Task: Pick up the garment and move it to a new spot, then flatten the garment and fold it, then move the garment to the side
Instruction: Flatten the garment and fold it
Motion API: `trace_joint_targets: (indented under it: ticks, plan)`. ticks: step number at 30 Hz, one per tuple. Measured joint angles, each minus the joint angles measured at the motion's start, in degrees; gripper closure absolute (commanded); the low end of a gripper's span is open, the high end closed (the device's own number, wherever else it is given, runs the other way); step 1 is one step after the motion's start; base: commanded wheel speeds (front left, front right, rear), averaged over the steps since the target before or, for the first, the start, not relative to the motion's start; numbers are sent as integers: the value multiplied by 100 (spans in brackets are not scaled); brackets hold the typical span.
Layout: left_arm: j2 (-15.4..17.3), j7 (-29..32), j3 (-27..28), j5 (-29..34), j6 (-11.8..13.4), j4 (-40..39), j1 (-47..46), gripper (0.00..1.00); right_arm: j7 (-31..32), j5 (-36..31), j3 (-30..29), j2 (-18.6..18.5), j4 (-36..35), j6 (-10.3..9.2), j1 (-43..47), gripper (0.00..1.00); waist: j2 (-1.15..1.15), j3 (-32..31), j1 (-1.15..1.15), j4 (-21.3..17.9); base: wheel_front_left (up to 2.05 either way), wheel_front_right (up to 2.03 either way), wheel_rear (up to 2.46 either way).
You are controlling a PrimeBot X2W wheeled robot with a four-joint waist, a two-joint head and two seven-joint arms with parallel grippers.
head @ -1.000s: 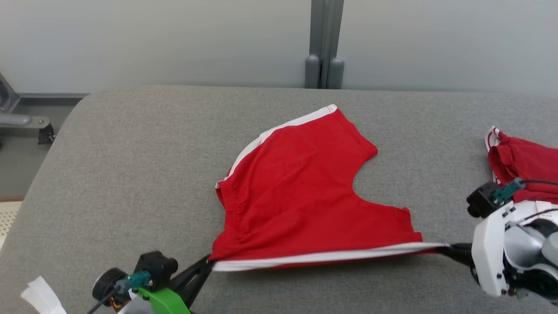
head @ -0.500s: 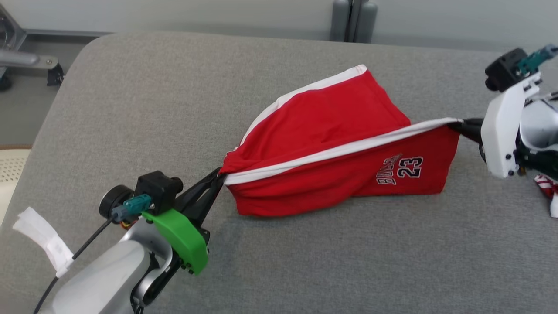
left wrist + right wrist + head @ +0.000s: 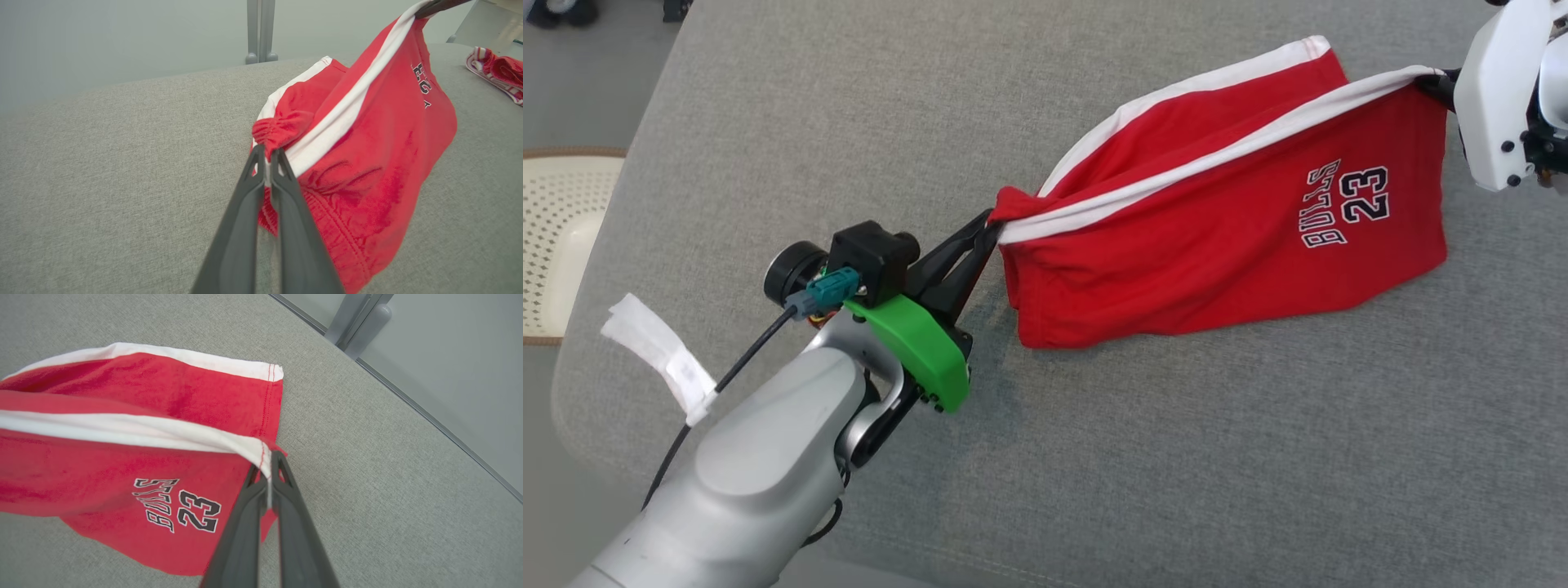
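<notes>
Red shorts [image 3: 1225, 237] w/ white side stripe [image 3: 1201, 175] and "BULLS 23" print, toward the far right corner of a grey padded worktop [image 3: 1176, 457]. The stripe edge is held up and taut between two claws and the rest hangs to the surface over the other leg. L gripper [image 3: 990, 227] is closed tight on the bunched waistband end. R gripper [image 3: 1429, 80] is closed tight on the hem corner of the stripe. Risks, as a judgement: both pinches take only a thin bit of cloth, so more tension could pull the hem out of the R claw. If the arms travel unevenly, the fold would land skewed. The bunched waistband by the L claw may set down creased. The leg lying below could drag along and shift off line. A second red garment [image 3: 500, 73] lies near the right edge, close enough to snag. Vs 1 s earlier: the shorts lay flat mid-worktop w/ the stripe edge low at the near side. That edge is now raised and carried over, w/ the print showing; the head cam has also tilted down and turned.
</notes>
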Motion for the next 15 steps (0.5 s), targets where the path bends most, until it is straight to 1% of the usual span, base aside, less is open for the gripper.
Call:
trace_joint_targets:
  ticks: [7,15]
  plan:
    - [-382,-187,7,51,-136,586,-456,100,-133,-379,481,-24,282,0,-592,100,0,449,0,258,0,0,0]
    - [-679,-388,73,52,-241,1116,-762,100,-639,-534,935,-24,644,0,-1165,100,0,836,0,440,0,0,0]
